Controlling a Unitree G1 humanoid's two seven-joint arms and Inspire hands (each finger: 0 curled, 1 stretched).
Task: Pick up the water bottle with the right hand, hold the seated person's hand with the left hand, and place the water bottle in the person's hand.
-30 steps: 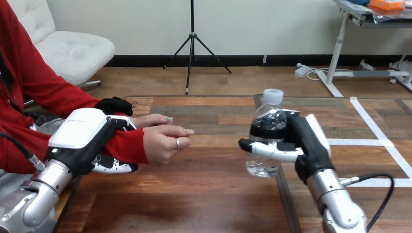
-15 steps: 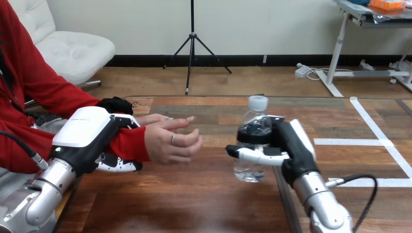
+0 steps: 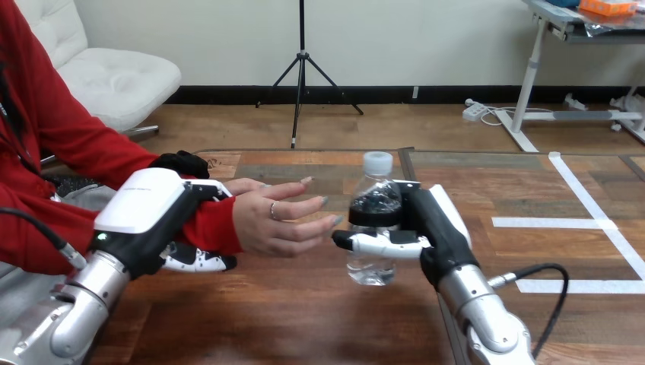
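Bottle (image 3: pixel 373 228) sits gripped in your right hand (image 3: pixel 427 228), just beside the person's hand (image 3: pixel 278 224), whose wrist (image 3: pixel 211 226) your left hand (image 3: pixel 144 213) clasps; only placing is left.

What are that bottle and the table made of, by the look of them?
The bottle looks like clear, glossy plastic: the table shows through its lower part; its cap is white, likely plastic too. The table looks like brown wood with visible grain and a slight sheen, possibly a laminate.
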